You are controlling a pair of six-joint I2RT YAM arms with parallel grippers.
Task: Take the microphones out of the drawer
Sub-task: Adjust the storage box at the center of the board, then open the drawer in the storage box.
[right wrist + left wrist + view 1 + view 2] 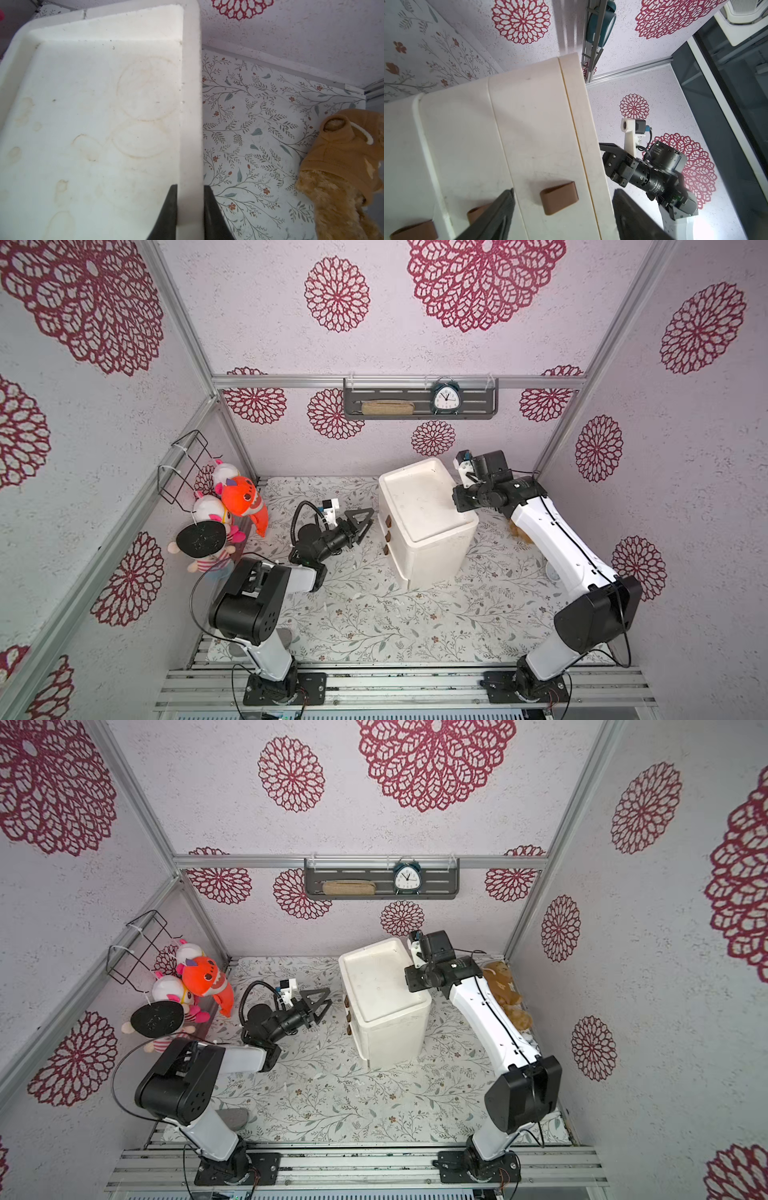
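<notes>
A white cabinet (424,506) (380,990) with three drawers, the bottom one slightly open, stands on the floral mat. Each drawer has a brown handle. The microphone is out of view. My left gripper (371,519) (330,997) is open in front of the cabinet's face. Its fingers (506,203) stand a little short of the top drawer's handle (559,199) without touching it. The other handles (478,212) lie further down the face. My right gripper (190,187) is shut on the cabinet's top rim (191,124), one finger inside the recessed top and one outside.
Plush toys (239,497) hang by a wire basket (183,468) on the left wall. A brown plush bear (505,986) (342,166) lies on the mat behind the right arm. A wall shelf (419,404) holds a clock (445,398).
</notes>
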